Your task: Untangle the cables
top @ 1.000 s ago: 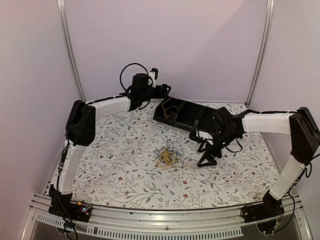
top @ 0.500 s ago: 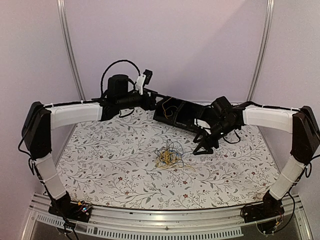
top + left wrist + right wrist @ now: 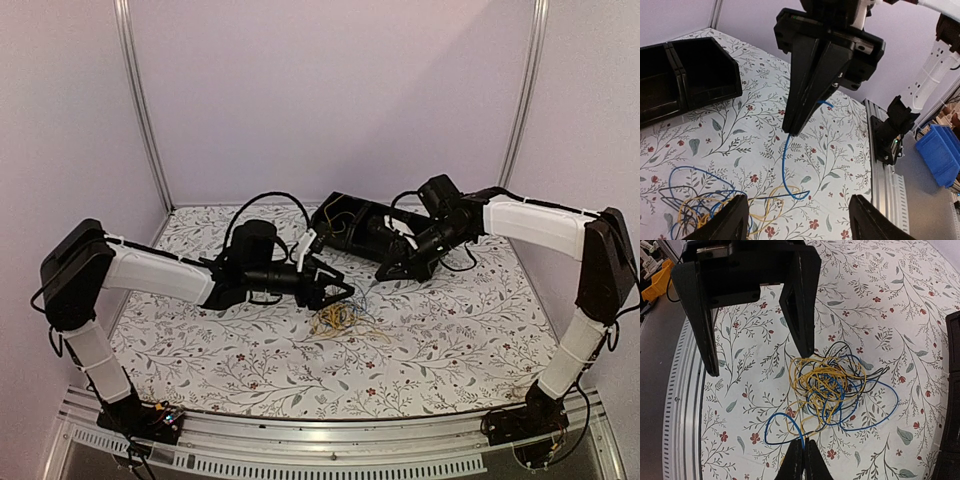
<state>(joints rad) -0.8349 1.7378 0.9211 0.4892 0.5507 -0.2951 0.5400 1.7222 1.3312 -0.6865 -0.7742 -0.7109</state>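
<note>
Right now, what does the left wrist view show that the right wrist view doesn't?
Only left wrist: the right gripper seen from outside, shut on a thin blue wire; a blue plastic bin at far right. Only right wrist: the left gripper, open, near the whole tangle of yellow, blue and black wires. Both: that tangle, floral tablecloth, black plastic tray.

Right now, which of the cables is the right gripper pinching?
The blue cable: one strand rises into the right gripper's closed tips, while the yellow cables and black cables lie loose below, ungripped.
</note>
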